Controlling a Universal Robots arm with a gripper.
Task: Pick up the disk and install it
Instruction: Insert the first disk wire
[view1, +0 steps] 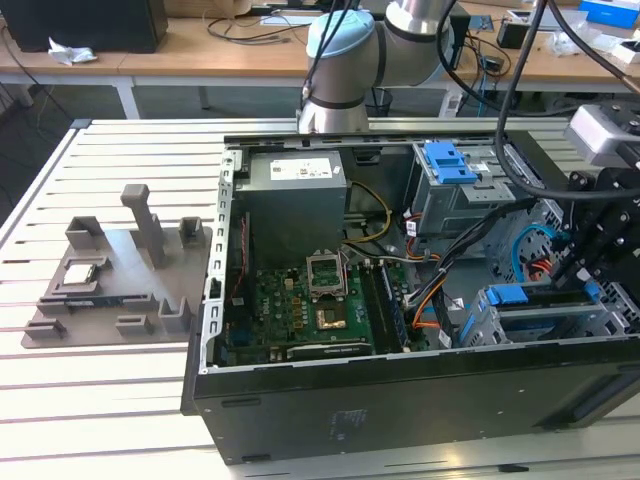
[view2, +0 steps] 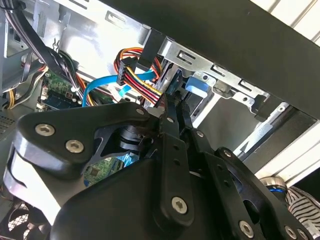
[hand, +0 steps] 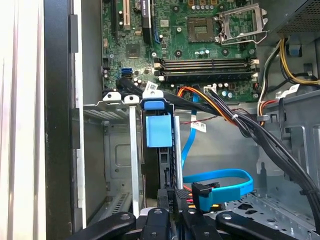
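Black gripper (view2: 175, 107) linkages fill the second wrist view's foreground, fingers closed together beside the disk (view2: 192, 90) at the drive cage (view2: 210, 80). First wrist view: disk (hand: 159, 131) stands edgewise in its slot. Exterior view: open computer case (view1: 400, 390) lies flat for access.

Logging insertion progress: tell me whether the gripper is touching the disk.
Cannot tell. In the second wrist view the gripper overlaps the disk at its blue frame, hiding any contact or gap.
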